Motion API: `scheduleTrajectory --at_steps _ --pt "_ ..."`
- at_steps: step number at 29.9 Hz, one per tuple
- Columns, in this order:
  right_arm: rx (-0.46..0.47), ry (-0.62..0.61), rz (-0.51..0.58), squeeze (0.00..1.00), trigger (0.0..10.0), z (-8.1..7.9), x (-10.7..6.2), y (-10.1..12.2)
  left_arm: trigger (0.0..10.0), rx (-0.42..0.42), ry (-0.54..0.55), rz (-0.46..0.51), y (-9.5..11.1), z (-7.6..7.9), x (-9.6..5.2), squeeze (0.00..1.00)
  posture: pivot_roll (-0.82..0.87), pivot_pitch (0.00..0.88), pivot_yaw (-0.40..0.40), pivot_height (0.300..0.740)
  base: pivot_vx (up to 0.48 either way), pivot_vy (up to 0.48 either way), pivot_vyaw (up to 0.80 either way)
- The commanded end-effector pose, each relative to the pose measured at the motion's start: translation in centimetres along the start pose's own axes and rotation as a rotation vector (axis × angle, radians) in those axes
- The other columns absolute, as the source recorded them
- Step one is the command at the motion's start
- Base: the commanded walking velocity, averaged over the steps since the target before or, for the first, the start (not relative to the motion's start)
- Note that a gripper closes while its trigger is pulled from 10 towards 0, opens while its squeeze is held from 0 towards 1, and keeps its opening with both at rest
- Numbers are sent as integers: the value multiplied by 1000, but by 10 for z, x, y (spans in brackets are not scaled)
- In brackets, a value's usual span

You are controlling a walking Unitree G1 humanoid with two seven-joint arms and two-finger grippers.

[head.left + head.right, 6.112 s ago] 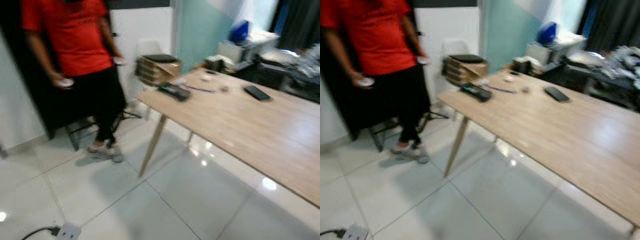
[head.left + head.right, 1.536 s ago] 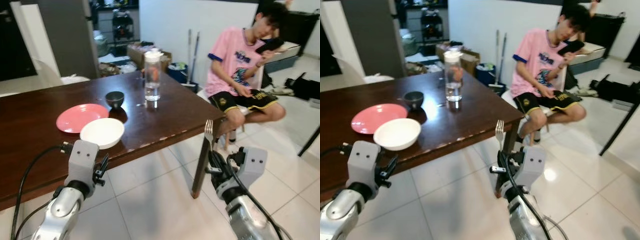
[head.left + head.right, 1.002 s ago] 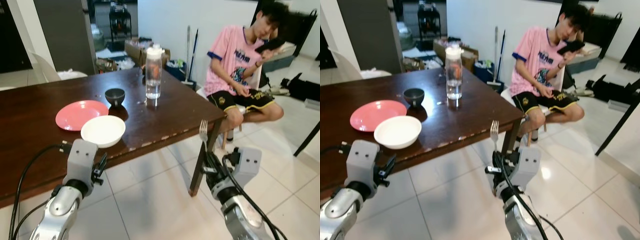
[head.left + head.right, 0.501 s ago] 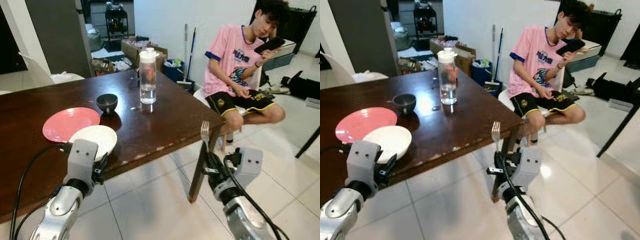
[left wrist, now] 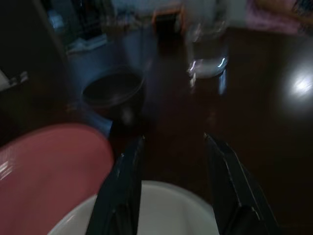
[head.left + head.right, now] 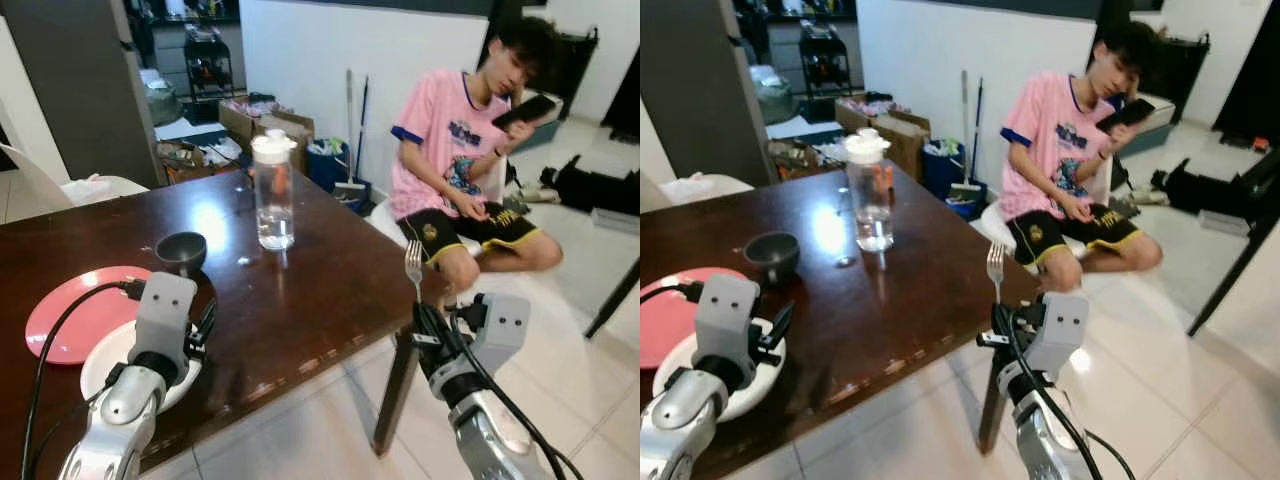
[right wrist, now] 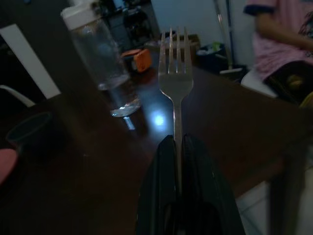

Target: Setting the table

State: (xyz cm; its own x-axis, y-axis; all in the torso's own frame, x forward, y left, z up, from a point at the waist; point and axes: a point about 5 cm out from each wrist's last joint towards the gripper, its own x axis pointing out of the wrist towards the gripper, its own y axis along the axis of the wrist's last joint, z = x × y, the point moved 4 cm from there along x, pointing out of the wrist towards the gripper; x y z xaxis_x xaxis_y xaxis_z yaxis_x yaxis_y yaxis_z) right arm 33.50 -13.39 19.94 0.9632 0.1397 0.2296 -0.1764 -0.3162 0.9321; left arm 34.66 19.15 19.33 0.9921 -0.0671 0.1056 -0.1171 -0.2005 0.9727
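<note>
My right gripper (image 6: 421, 318) is shut on the handle of a silver fork (image 6: 413, 262), held upright with its tines up, just off the dark wooden table's (image 6: 310, 290) near right corner. My left gripper (image 5: 173, 140) is open above the far right rim of a white bowl (image 6: 105, 362). Behind the bowl lies a pink plate (image 6: 62, 312). A small dark bowl (image 6: 181, 250) stands farther back, and a clear water bottle (image 6: 273, 192) with a white cap is to its right.
A person in a pink shirt (image 6: 455, 150) sits on a chair past the table's right side, holding a phone. Cardboard boxes and a mop (image 6: 350, 130) stand by the back wall. A white chair (image 6: 55, 185) is at the far left. White tiled floor lies below the table edge.
The camera has come closer to the table and turned slightly right. My left gripper now hangs over the white bowl. The fork stays upright in my right gripper, now by the table corner.
</note>
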Motion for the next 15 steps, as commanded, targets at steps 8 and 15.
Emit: scheduleTrajectory --at_steps 8,15 --pt "-27 11 -25 0 10000 -2 -2 -4 10000 -6 13 -24 -5 -2 -1 0 33 115 69 740 72 0 738" --pt "-33 17 -22 0 10000 -3 -1 -3 10000 -9 15 -25 -5 -2 0 0 33 115 69 740 0 0 788"
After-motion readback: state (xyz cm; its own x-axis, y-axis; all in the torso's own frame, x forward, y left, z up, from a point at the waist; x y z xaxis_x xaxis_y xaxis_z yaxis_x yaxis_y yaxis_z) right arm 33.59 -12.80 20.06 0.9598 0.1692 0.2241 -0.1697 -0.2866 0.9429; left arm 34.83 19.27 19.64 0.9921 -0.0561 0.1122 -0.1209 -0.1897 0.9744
